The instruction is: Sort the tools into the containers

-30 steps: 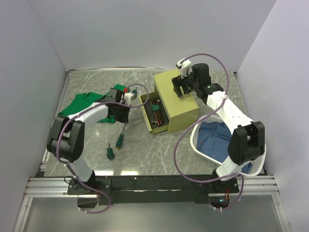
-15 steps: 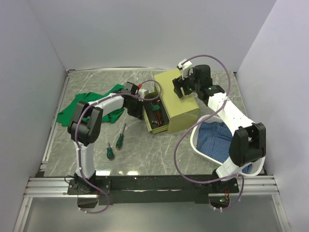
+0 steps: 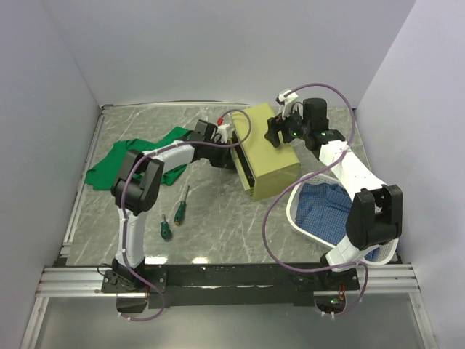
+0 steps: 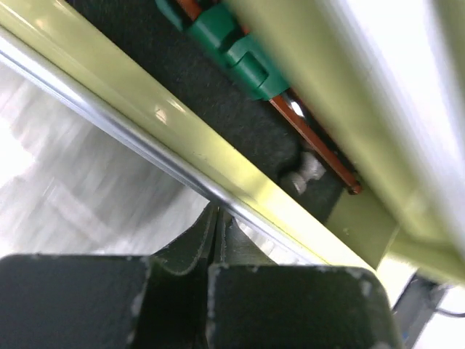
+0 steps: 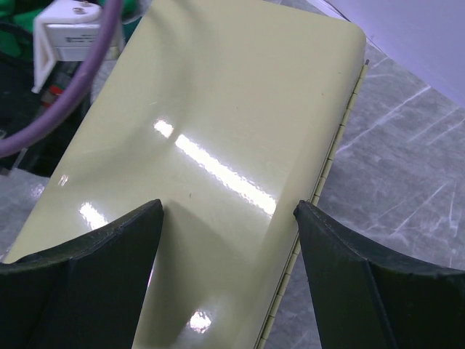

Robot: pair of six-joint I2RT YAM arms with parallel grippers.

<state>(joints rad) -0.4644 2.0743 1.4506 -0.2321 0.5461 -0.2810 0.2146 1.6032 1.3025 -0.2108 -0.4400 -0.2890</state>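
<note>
Drawer [image 4: 167,123] with hex keys [image 4: 232,43] now pushed nearly shut into chest [image 3: 272,156] by closed left pincer [image 4: 216,222]. Right pincer [image 5: 229,218] wide, straddling chest top. Two screwdrivers [image 3: 174,217] remain unsorted, apart from chest.

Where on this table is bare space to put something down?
The widest bare table lies in front of the chest, between the screwdrivers and the basket. A narrow strip runs along the back edge behind the green cloth. Crowded: the chest's left side, where the shut left tool reaches in.
</note>
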